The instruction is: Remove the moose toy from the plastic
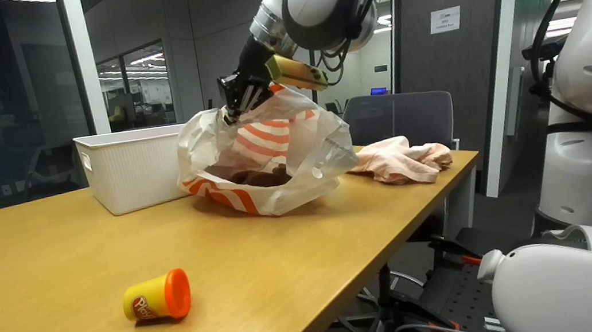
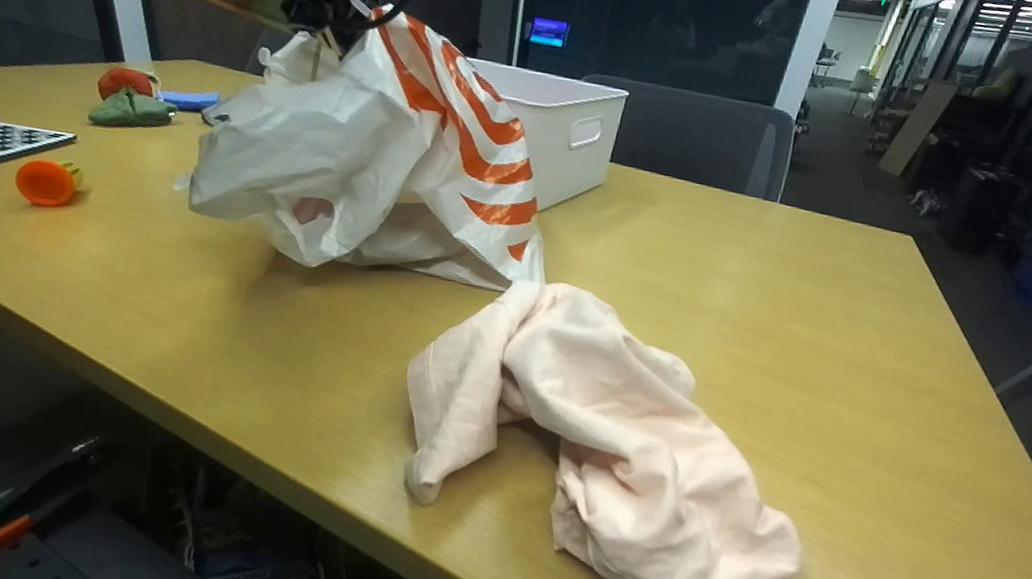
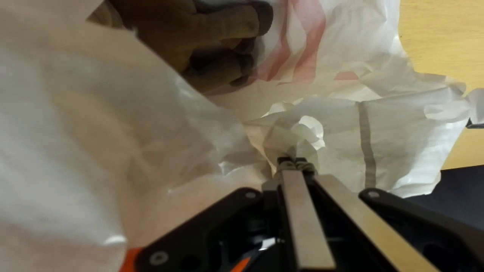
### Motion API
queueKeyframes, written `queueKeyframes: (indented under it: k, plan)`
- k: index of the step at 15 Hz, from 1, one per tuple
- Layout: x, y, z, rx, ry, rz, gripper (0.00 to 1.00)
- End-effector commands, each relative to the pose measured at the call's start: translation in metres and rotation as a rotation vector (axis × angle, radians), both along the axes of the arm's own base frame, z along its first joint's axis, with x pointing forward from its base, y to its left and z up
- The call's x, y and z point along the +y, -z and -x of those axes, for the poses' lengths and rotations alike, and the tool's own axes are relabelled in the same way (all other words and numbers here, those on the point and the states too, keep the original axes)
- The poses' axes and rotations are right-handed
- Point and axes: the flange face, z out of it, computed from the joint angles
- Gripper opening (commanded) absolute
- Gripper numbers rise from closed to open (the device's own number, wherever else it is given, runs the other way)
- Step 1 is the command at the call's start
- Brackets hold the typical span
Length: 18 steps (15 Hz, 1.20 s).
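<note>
In an exterior view, the hand (image 1: 231,119) pinches the edge of a plastic bag (image 1: 320,151); below, inside it, lies the brown moose toy (image 1: 262,179). Well apart from the hand, the label (image 1: 142,308) on a yellow tub (image 1: 157,297) seems to start "Play"; a door notice (image 1: 445,20) behind is unreadable. In an exterior view, the bag's orange stripes (image 2: 502,171) show under the hand, hiding the toy; no lettering is legible. In the wrist view, the hand is clamped together on that edge. Ahead, the toy's legs (image 3: 234,22) look plush: probably light, soft, sturdy, best grasped around one leg.
</note>
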Motion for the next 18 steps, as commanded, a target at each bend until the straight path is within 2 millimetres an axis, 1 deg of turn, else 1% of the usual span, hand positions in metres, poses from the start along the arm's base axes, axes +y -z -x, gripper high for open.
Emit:
queueKeyframes:
  k: [1, 2, 4, 5, 7, 10, 11, 12, 15, 18]
  plan:
    - [0.007, -0.006, 0.004, -0.008, 0.010, -0.018, 0.30]
    - [0.007, -0.007, 0.005, 0.000, 0.014, -0.019, 0.35]
    - [0.009, -0.014, 0.012, 0.023, 0.018, -0.012, 0.48]
    - [0.010, -0.018, 0.017, 0.024, 0.017, -0.009, 0.58]
    - [0.013, -0.029, 0.024, 0.022, 0.012, -0.016, 0.71]
    - [0.017, -0.046, 0.036, 0.026, 0.006, -0.028, 0.95]
    - [0.019, -0.049, 0.040, 0.052, 0.015, -0.034, 1.00]
    - [-0.003, -0.051, 0.039, 0.081, 0.018, -0.040, 1.00]
    - [-0.020, -0.046, 0.050, 0.277, -0.035, -0.121, 1.00]
    - [-0.037, -0.028, 0.067, 0.489, -0.074, -0.147, 1.00]
